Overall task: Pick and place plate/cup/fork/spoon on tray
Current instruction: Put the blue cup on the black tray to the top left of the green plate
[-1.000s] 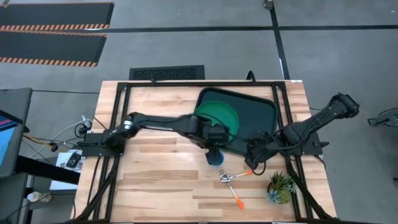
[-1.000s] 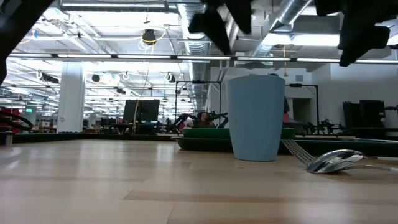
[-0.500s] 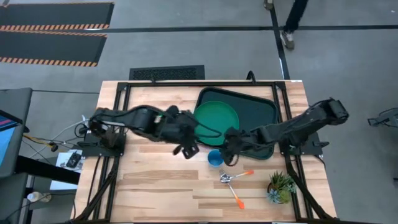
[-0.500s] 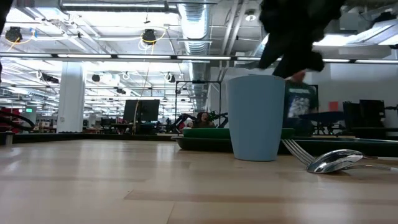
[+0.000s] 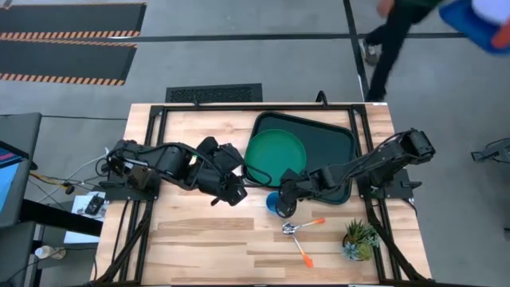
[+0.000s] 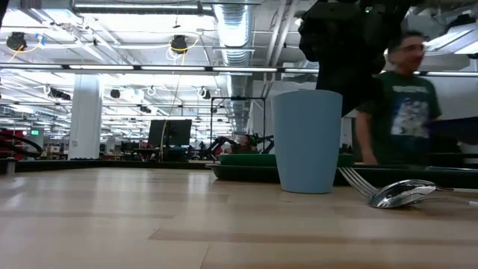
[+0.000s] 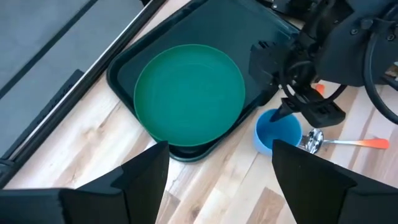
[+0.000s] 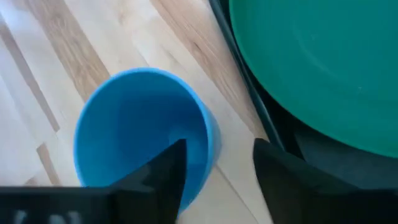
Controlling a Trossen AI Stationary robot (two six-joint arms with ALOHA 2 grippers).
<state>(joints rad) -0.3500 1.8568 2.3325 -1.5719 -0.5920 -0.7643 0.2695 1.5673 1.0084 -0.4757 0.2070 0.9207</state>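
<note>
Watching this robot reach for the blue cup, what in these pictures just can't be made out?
- Right gripper over the cup: high view, its own body hides whether a finger touches the rim.
- Cup's far side: right wrist view, the fingers cover it.
- Fork tines: high view, too small; low view shows the fork and spoon overlapping.
- Tray: low view, the cup hides its middle.

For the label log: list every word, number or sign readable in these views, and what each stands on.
None can be read.
The person's shirt carries a print, too blurred to read.
The cup, plate, tray, fork and spoon show no markings.
The striped floor mats bear no words.
</note>
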